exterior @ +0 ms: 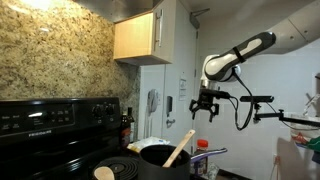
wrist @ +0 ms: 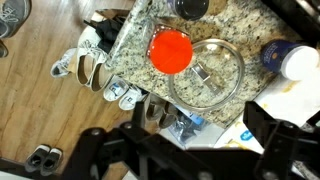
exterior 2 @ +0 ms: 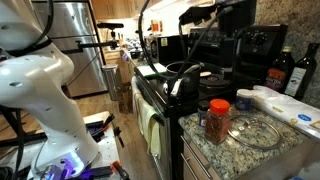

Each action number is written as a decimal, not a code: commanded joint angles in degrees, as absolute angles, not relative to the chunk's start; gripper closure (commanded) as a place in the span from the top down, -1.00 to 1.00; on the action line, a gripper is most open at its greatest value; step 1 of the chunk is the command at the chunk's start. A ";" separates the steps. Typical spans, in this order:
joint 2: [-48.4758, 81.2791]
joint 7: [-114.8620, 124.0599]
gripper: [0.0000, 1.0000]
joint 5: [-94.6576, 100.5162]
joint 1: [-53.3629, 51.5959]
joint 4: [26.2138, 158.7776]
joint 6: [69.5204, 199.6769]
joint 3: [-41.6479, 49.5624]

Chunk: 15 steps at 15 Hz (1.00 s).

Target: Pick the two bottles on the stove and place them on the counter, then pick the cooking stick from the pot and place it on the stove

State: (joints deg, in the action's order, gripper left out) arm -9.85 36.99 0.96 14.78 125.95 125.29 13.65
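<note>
The gripper point(exterior: 205, 113) hangs spread wide and empty, high above the counter point(wrist: 132, 48). Below it the red-capped bottle point(wrist: 171, 50) stands on the counter, just beside a glass pot lid point(wrist: 228, 88). The stick point(exterior: 181, 147) leans in the pot point(exterior: 157, 158), apparently on the stove point(exterior: 60, 122).

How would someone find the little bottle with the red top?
Find the speckled granite counter beside the black stove. Near its edge, a small bottle stands beside a round clear glass pot lid. It alone has a bright red cap and an orange-brown body.
</note>
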 commanded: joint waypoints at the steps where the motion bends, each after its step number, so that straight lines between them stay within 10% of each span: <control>1: -14.20 36.92 1.00 5.87 14.79 124.74 118.21 10.52; 15: -18.64 25.60 1.00 13.73 6.85 125.50 106.18 -1.18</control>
